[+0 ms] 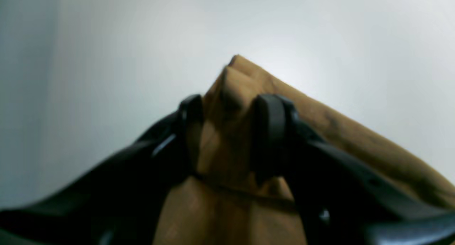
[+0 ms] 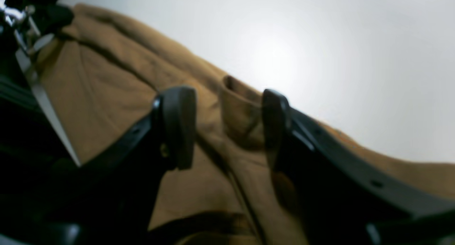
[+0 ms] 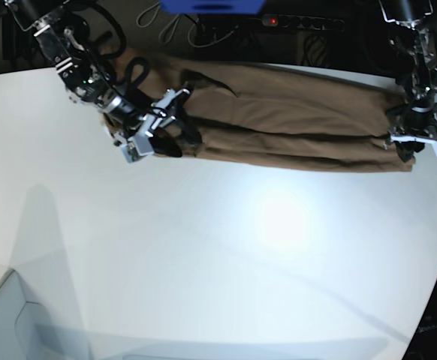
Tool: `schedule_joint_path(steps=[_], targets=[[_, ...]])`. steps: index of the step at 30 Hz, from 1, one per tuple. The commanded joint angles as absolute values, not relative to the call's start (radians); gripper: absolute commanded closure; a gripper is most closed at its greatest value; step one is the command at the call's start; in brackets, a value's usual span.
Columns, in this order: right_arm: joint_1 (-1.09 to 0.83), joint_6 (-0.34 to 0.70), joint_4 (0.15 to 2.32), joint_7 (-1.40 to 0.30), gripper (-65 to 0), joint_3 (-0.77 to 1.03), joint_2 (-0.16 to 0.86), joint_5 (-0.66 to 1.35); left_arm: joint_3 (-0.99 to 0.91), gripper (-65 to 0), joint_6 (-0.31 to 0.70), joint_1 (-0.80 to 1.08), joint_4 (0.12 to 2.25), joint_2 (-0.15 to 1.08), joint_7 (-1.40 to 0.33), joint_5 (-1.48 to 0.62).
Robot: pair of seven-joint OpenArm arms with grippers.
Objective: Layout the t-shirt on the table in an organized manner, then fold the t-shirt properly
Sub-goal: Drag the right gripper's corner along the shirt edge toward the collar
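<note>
Brown t-shirt [image 3: 278, 120] lying long and bunched at the far side of the white bench [image 3: 226, 255], left tool [image 1: 227, 106] pinching one end, right tool [image 2: 227, 124] open over the other end

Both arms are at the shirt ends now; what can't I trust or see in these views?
- t-shirt: far edge cut off against dark clutter, base view.
- left gripper: blurred; shirt corner pinched, layer count unreadable.
- right gripper: jaws apart; its own fingers hide cloth contact.
- table: glare.
</note>
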State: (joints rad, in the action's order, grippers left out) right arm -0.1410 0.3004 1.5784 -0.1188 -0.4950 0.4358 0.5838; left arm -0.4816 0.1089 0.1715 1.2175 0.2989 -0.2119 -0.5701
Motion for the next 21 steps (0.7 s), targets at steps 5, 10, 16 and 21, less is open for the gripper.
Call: schedule_joint_path(steps=[5,10,16,21], targets=[[-0.124,0.311,1.592,-0.091,-30.3,-0.492,0.441,0.595,-0.486,-24.3,0.111,0.166,1.233,0.315,-0.191,-0.573],[-0.111,0.311,1.572,-0.091,-30.0,-0.492,0.438,0.595,-0.486,-24.3,0.111,0.165,1.233,0.312,-0.191,-0.573],[-0.111,0.311,1.546,-0.09,-22.7,-0.492,0.435,0.595,-0.486,-24.3,0.111,0.165,1.233,0.312,-0.191,-0.573],[-0.114,0.311,1.546,-0.09,-3.2,-0.493,0.424,0.595,-0.486,-24.3,0.111,0.163,1.233,0.311,-0.191,-0.573]])
